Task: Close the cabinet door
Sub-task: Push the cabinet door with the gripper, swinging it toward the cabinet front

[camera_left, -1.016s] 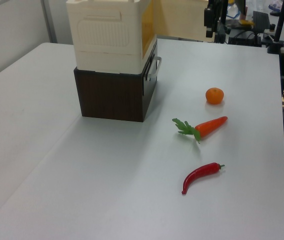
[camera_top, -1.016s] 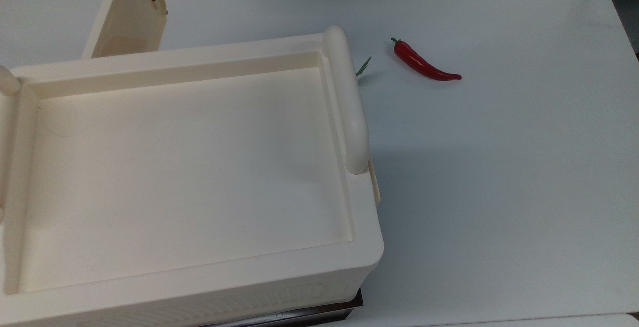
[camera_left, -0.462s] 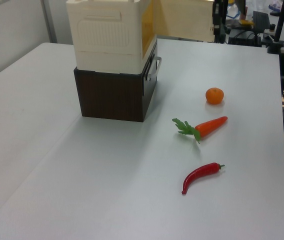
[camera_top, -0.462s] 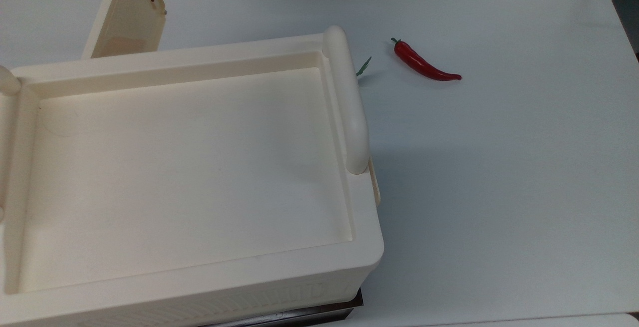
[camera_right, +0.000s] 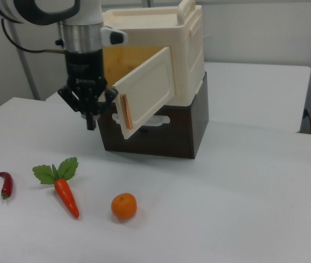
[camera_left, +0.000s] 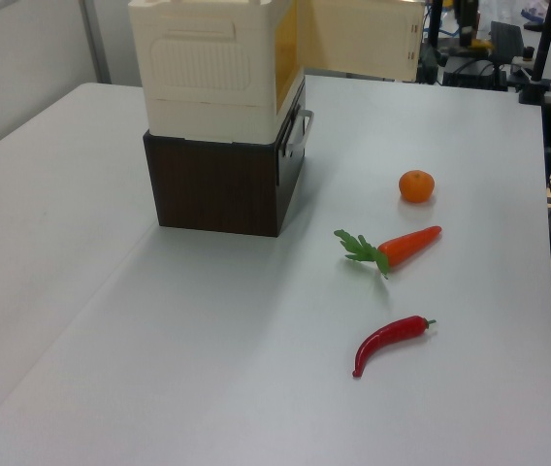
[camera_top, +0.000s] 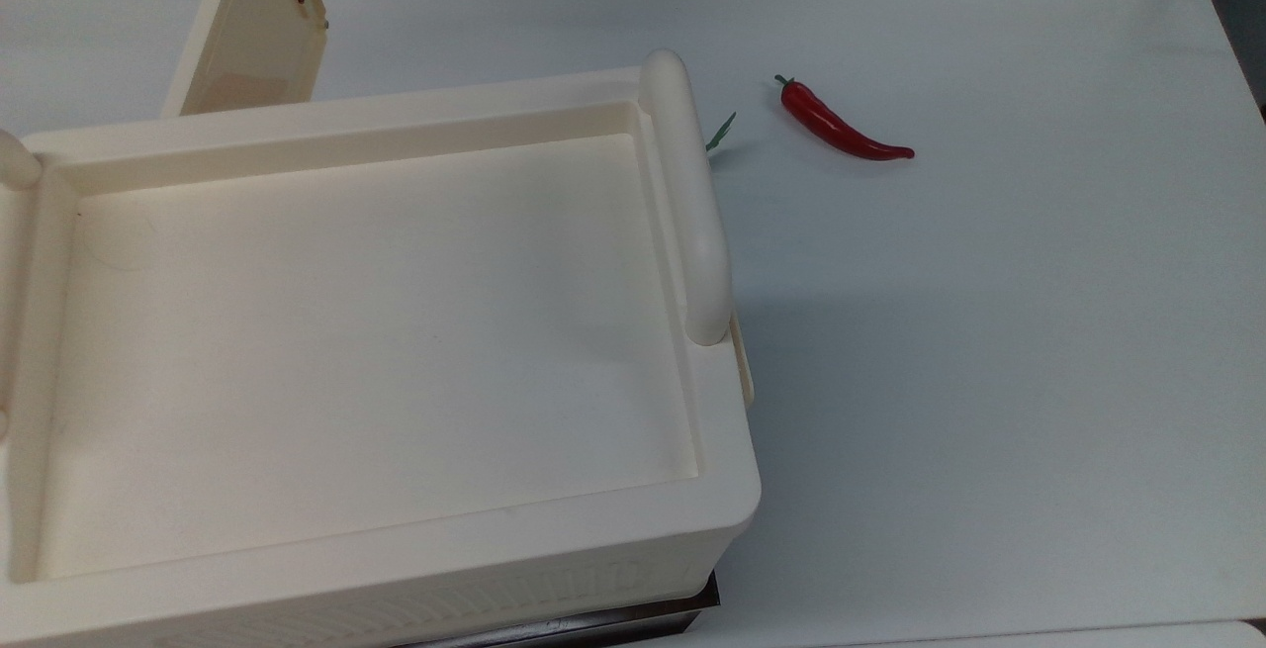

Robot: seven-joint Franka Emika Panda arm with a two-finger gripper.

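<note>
white table (camera_right: 243,186) fills the room's middle, pale walls behind. one cabinet (camera_right: 191,49) sits on a dark base (camera_right: 166,129), its one cabinet door (camera_right: 144,90) swung open toward the right view's left. one gripper (camera_right: 91,125) hangs just beside the door's edge, fingers pressed together. one chili (camera_right: 5,184), one carrot (camera_right: 67,198), one orange (camera_right: 124,206) lie apart.

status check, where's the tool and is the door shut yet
Tool shut, empty, beside the cabinet door's free edge. Door ajar, cabinet open. Nothing blocking the swing.
</note>
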